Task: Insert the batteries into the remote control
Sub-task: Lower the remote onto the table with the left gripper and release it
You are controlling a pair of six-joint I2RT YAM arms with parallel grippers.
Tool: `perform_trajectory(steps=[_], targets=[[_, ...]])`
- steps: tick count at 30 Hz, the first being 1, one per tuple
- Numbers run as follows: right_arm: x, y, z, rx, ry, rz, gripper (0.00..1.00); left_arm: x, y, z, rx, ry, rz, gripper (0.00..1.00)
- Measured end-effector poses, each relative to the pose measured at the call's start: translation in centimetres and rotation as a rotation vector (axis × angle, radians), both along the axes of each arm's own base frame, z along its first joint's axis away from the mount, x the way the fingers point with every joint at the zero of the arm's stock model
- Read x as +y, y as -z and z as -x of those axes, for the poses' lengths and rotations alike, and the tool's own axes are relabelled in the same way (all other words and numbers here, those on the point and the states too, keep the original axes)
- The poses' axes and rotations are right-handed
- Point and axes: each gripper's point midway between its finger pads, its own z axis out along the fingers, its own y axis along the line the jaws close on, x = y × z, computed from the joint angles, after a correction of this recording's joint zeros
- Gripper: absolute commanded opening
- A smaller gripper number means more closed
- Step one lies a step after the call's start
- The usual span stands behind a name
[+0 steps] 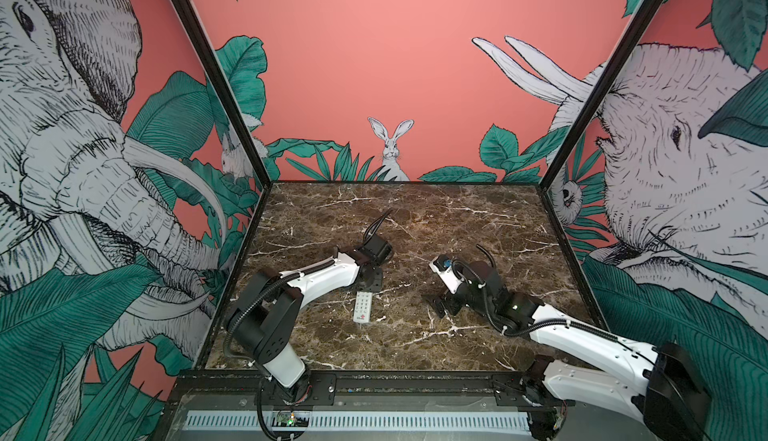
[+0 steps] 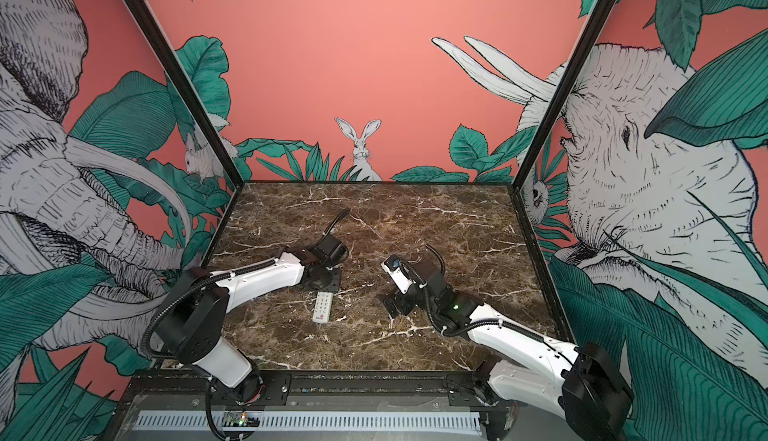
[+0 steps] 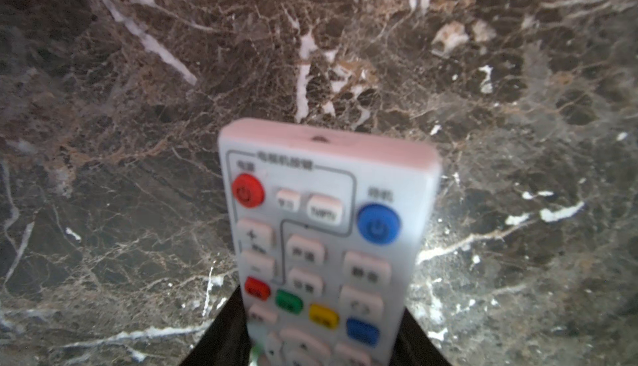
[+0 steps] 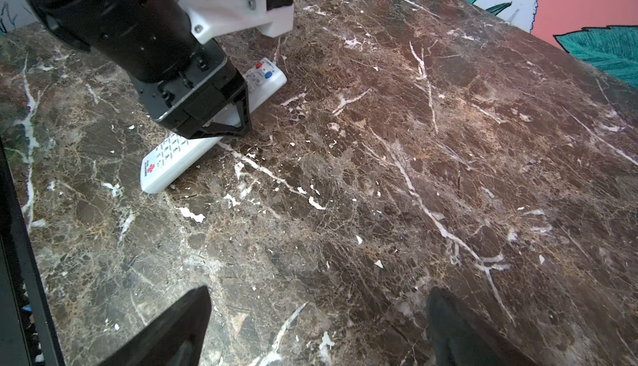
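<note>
Remote control (image 1: 363, 308), a long slim white plastic bar with rows of small pale buttons, lies face up on the dark brown marble tabletop (image 1: 415, 218) with white veins. In both top views it sits a little toward 7 o'clock from the table's middle, and its length runs from 12 to 6 o'clock. The end with the red logo (image 4: 150, 171) points to 6 o'clock and rests on the marble. The end with the round red button (image 3: 248, 190) and round blue button (image 3: 378, 224) points to 12 o'clock. Whether that end is clear of the surface I cannot tell.

My left gripper (image 4: 228, 119) comes down over the remote's 12 o'clock half and hides that half of it in a top view (image 2: 323, 308). Its jaws stand partly closed across the narrow width. In the left wrist view the black fingers (image 3: 221, 333) press against the remote's two long edges, so I have it clamped by the sides. The coloured buttons show between them.

My right gripper (image 1: 442, 306) is at 3 o'clock from the remote, apart from it and low over the marble. Its jaws are spread as wide as they go. In the right wrist view its two dark fingers (image 4: 179, 326) frame only bare tabletop, holding and touching nothing.
</note>
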Motion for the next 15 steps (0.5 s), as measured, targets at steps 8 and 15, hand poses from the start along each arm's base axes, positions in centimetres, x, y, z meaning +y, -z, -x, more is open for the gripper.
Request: perform_trajectory(steps=[8,15], targets=[[-0.2,0.5,0.0,0.008,0.002,0.012,0.99,-0.4,1.6,0.6,0.029,0.018,-0.042,0.19],[-0.2,0.7,0.0,0.009,0.001,0.017,1.00,-0.8,2.3,0.4,0.030,0.011,-0.039,0.25]])
